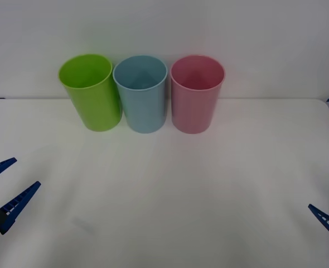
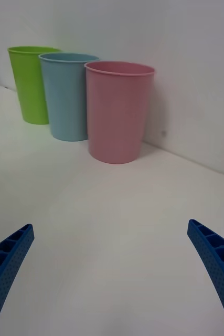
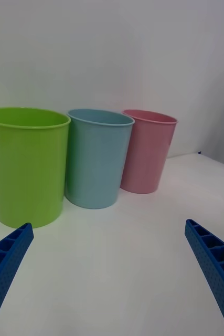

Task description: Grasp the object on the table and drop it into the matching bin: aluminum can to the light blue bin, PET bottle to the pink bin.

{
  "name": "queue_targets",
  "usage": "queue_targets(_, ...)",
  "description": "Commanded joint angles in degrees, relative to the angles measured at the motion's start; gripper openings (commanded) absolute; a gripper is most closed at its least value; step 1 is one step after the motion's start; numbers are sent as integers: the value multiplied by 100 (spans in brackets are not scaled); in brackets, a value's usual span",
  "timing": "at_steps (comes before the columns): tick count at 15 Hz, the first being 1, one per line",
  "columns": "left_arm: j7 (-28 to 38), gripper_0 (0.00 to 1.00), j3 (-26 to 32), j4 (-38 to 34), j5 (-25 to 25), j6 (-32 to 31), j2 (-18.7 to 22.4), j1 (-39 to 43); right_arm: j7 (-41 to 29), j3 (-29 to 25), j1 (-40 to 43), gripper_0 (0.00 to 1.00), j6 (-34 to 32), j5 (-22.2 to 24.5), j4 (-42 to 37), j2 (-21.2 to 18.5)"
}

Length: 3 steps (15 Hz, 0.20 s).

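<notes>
The light blue bin stands upright at the back of the white table, between a lime green bin and the pink bin. All three bins look empty from above. The object, whether aluminum can or PET bottle, is out of view. My left gripper hangs open at the table's front left, with nothing between its fingers. At the front right, my right gripper is open too, and its fingers hold nothing. The right wrist view has the pink bin nearest, the light blue bin behind it.
A white wall rises right behind the bins. The three bins stand close together in a row, almost touching. Bare white tabletop stretches from the bins to the front edge between the two grippers.
</notes>
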Motion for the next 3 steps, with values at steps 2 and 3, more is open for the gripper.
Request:
queue_targets(2, 0, 100, 0, 0, 0, 0, 0, 0, 0, 0, 37, 100, -39, 39, 1, 15)
queue_targets(3, 0, 100, 0, 0, 0, 0, 0, 0, 0, 0, 37, 100, -39, 39, 1, 15)
